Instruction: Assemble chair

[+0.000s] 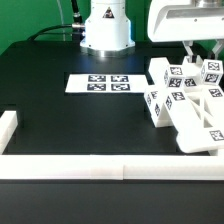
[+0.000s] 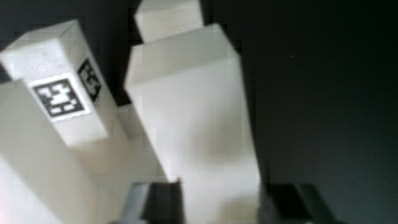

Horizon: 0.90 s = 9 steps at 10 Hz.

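Looking down, we saw the gripper (image 2: 217, 205) closing on one white chair bar (image 2: 199, 110), another tagged bar (image 2: 63, 100) crowding just beside it.

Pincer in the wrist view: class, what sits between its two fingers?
A white chair bar stands between the pincer fingers, which are closing on it. The bar's lower end, below the fingers, is hidden from view.
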Motion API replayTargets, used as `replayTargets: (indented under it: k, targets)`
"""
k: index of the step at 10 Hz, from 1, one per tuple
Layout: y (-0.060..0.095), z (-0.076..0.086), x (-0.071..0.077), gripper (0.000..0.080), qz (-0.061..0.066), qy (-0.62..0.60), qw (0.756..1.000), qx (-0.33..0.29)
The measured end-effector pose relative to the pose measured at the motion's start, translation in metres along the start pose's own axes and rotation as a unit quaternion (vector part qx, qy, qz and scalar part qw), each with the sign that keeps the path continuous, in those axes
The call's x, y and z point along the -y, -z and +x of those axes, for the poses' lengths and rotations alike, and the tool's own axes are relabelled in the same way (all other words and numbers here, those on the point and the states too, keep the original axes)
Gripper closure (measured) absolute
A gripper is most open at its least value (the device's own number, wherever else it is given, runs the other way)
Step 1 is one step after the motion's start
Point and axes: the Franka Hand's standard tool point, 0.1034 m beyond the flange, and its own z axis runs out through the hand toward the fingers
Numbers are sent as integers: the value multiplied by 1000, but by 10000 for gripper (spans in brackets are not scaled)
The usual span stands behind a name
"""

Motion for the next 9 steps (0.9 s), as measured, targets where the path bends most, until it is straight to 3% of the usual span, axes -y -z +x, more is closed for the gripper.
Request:
replayTargets:
  k: [1,3,9]
  targets:
    - [0,0,0,753,0,0,1000,0]
    - [0,0,0,789,0,0,1000,0]
    - [0,2,-8,798,1,-7,1000,-2]
